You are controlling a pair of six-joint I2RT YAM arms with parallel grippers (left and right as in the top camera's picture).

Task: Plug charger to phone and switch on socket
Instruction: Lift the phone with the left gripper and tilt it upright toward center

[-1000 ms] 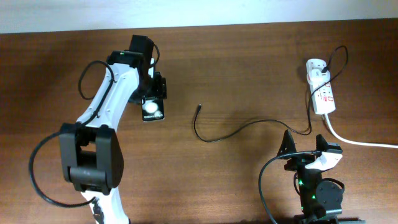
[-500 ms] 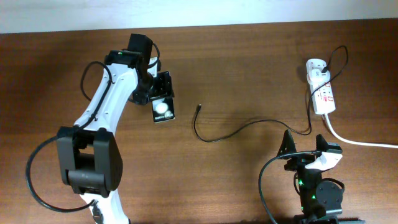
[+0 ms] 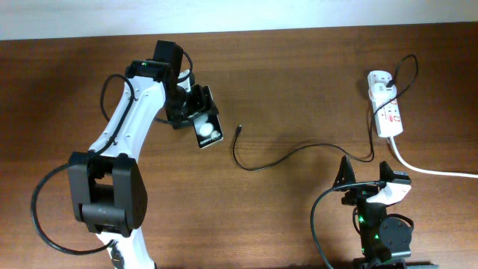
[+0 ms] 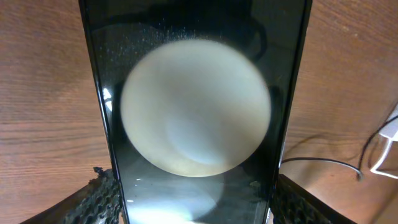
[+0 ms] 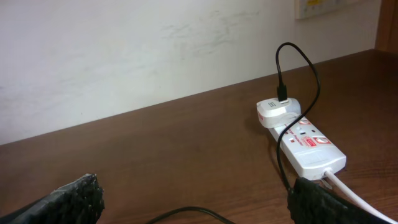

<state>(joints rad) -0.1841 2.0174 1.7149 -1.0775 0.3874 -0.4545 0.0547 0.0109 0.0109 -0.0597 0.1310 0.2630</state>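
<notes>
Black glossy phone [image 4: 196, 112] sat clamped between the left fingers [image 4: 102, 199], with its free end angled toward the charger [image 3: 284, 158] tip lying near it on the desk [image 3: 299, 67]. My guess: lining the port up for plugging. Meanwhile the right fingers [image 5: 74, 199] were spread with nothing in them, parked on the socket [image 5: 305, 146] side, probably so they could take the cable or the switch.

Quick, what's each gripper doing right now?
Left gripper: closed on the slim black glossy smartphone.
Right gripper: open, holding nothing.
</notes>
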